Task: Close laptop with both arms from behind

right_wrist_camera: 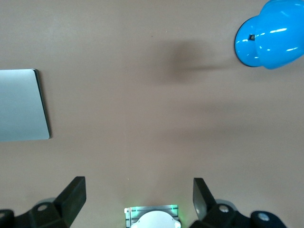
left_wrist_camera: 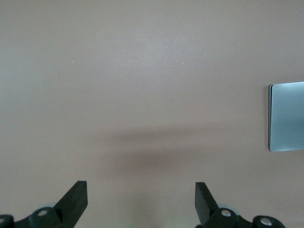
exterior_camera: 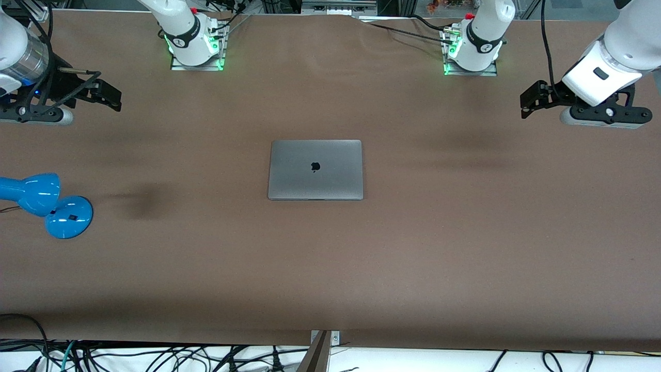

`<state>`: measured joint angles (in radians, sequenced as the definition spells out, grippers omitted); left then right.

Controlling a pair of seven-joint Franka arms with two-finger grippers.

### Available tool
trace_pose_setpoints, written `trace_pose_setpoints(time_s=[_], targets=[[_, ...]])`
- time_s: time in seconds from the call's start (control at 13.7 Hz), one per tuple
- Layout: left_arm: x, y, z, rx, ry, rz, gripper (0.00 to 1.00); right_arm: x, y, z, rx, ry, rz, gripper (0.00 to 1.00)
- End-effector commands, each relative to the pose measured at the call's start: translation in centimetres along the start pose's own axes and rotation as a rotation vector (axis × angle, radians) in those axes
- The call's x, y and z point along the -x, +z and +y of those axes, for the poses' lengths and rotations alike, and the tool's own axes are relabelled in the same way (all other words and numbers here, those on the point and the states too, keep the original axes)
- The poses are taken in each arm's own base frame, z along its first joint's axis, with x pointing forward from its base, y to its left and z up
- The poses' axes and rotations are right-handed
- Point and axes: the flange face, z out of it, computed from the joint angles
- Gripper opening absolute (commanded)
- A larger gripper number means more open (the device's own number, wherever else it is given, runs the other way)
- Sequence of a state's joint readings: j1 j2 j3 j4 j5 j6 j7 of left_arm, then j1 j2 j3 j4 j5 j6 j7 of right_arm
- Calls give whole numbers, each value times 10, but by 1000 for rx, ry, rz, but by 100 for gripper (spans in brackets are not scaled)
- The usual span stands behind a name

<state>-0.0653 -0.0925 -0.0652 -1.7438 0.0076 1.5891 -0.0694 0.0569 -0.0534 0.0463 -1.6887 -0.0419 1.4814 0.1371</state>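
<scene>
The space-grey laptop [exterior_camera: 315, 169] lies shut and flat at the middle of the brown table, its lid with the dark apple logo facing up. One edge of it shows in the left wrist view [left_wrist_camera: 287, 116] and in the right wrist view [right_wrist_camera: 21, 104]. My left gripper [exterior_camera: 526, 101] is open and empty, held up over the table near the left arm's end, well apart from the laptop. My right gripper [exterior_camera: 111, 98] is open and empty, held up over the right arm's end. The open fingers [left_wrist_camera: 76, 197] frame bare table in the left wrist view.
A blue desk lamp [exterior_camera: 44, 204] lies near the right arm's end, nearer to the front camera than the right gripper; it also shows in the right wrist view [right_wrist_camera: 270, 35]. The arm bases [exterior_camera: 193, 44] stand along the table's edge farthest from the front camera.
</scene>
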Motion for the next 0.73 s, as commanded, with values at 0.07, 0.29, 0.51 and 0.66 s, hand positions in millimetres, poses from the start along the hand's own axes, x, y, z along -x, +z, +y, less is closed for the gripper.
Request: trace_pose_setpoints(time_s=[0.07,0.29,0.51,0.66], targets=[[-1,-6,14,-18,21,-6,100,10,-2,-2,-56,-5,-12,100],[-1,-6,11,-18,15,-8,100,7,-1,-2,-57,-5,-4,100],[-1,-3,8,-18,9,-14,100,4,-1,1,-52,-22,14,100],[-7,4,12,-18,19,-26,100,2,0,2,-55,-26,18,100]])
